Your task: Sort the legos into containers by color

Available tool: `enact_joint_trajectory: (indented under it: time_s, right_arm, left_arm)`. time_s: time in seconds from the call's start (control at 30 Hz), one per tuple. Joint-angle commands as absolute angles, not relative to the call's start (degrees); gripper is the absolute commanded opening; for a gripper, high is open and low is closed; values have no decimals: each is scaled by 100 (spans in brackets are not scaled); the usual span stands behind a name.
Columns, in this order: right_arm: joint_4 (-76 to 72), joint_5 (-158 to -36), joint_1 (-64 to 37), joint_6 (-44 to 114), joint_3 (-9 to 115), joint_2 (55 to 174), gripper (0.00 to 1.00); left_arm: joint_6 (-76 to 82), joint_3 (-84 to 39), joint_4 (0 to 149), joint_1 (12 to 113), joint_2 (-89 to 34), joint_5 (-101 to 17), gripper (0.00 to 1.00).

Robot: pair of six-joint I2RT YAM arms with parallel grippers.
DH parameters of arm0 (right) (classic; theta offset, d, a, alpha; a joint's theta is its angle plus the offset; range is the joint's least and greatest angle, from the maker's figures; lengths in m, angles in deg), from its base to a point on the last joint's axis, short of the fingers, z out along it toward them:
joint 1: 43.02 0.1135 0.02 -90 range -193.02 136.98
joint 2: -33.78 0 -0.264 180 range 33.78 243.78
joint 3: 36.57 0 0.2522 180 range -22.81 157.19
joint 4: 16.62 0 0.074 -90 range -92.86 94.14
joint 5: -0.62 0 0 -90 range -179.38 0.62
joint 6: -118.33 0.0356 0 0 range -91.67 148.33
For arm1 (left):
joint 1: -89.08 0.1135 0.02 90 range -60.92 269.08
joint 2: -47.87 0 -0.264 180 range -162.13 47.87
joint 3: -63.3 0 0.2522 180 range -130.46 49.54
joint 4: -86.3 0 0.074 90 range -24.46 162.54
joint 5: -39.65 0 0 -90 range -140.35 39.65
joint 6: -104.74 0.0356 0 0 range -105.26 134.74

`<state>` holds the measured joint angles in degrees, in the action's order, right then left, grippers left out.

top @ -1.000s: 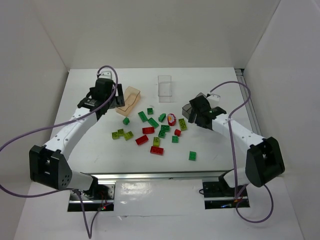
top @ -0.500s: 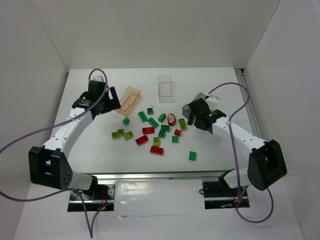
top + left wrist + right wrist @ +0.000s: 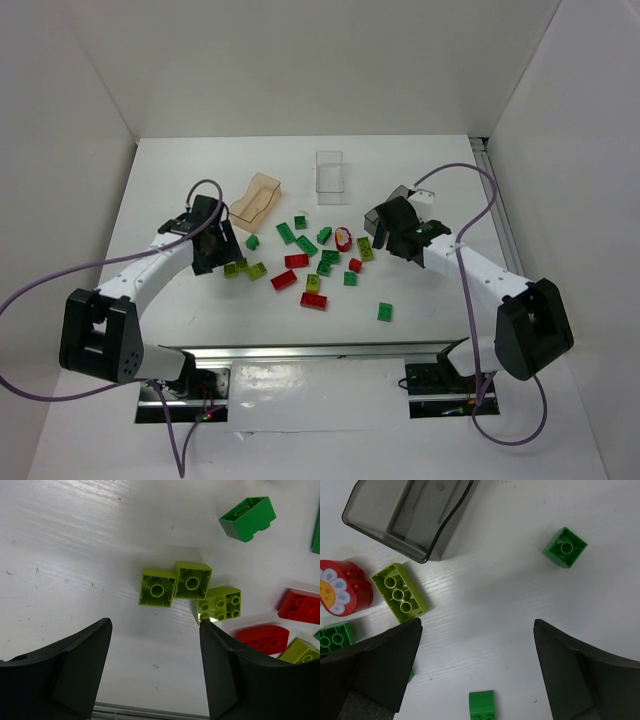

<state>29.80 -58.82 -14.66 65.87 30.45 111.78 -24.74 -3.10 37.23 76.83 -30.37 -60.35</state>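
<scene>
Swinging nearward from the orange-tan see-through plastic box (image 3: pixel 256 198), the left gripper (image 3: pixel 154 627) now hovers wide open, empty, over three small glossy yellow-green plastic studded bricks (image 3: pixel 192 580) clustered left of centre on the white surface (image 3: pixel 65 545). Light, rigid, slick, I judge: pinch across flat opposite walls. The right gripper (image 3: pixel 476 630) also gapes empty.

1. Our left gripper (image 3: pixel 155 624) hangs over the white table (image 3: pixel 65 545), its black fingers (image 3: pixel 75 665) spread wide.
2. Just ahead of the gap we see two upturned yellow-green bricks (image 3: pixel 157 587) side by side, with a studs-up yellow-green brick (image 3: pixel 220 603) at the right one's corner.
3. Farther ahead and to the right lies a green brick (image 3: pixel 247 518).
4. Beside the right finger lie two red bricks (image 3: pixel 262 639).
</scene>
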Motion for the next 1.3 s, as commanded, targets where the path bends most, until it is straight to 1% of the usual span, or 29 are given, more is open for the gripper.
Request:
enact_joint_trajectory:
  time_s: [0.0,0.03,0.2,0.3,0.4,0.6,0.73,0.87,0.9,0.97,1.03,1.07,1.1,1.27]
  right_arm:
    - [2728,-5836,-1410,6551,3045,11262,100]
    - [2728,-5836,-1410,6551,3098,11262,100]
    - [2728,-5836,-1410,6551,3098,11376,100]
    - [2728,-5836,-1410,6551,3098,11508,100]
    - [2728,-5836,-1357,6604,3098,11579,100]
    - [2781,-5888,-1357,6604,3204,11754,100]
    - [2851,-5828,-1357,6604,3265,11869,100]
    - [2983,-5704,-1305,6604,3370,11921,100]
    - [2983,-5704,-1305,6604,3371,11921,100]
    - [2983,-5652,-1305,6604,3371,11921,100]
    - [2983,-5651,-1305,6604,3371,11921,100]
    - [2983,-5651,-1305,6604,3371,11921,100]
    - [2983,-5651,-1305,6604,3371,11921,100]
    - [2983,-5598,-1305,6604,3423,11974,100]
  left_arm:
    - [-2577,-222,3818,7695,-3157,-5950,80]
    - [-2508,-222,3887,7695,-3341,-5827,79]
    - [-2560,-170,3941,7695,-3711,-5817,79]
    - [-2621,-170,3941,7695,-3860,-5967,75]
    - [-2761,-170,3941,7695,-3949,-6099,68]
    - [-2815,-337,3993,7695,-4309,-6362,68]
    - [-2815,-600,3993,7695,-4555,-6362,63]
    - [-2815,-600,3993,7634,-4249,-6485,57]
    - [-2754,-661,3993,7582,-4152,-6485,52]
    - [-2692,-801,3889,7581,-3915,-6556,48]
    - [-2639,-969,3652,7581,-3861,-6608,48]
    - [-2561,-1074,3564,7581,-3792,-6669,46]
    - [-2560,-1266,3502,7581,-3730,-6670,46]
    - [-2358,-2066,3431,7309,-3895,-6731,44]
